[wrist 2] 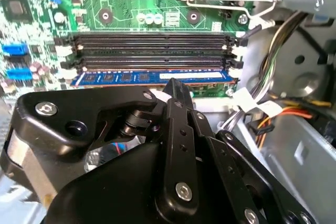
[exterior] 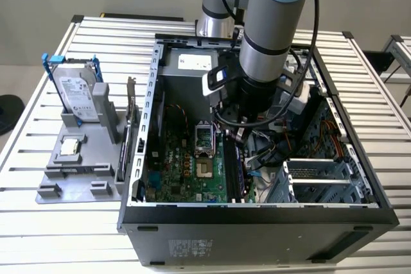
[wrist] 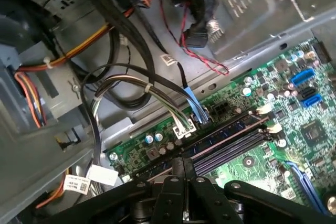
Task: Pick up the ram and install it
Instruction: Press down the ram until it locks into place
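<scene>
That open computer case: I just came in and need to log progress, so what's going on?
One robot arm reaches down into the open computer case, over the motherboard. In the second wrist view the gripper is right at the ram, a blue stick lying in the memory slot nearest the gripper. On the tray outside stand the hard drive and processor chip.

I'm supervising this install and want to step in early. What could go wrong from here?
The ram sits in the slot nearest the gripper, but whether it is fully latched is unclear; pressing unevenly could tilt it. Loose cables lie close beside the slots and might snag on the arm inside the computer case.
</scene>
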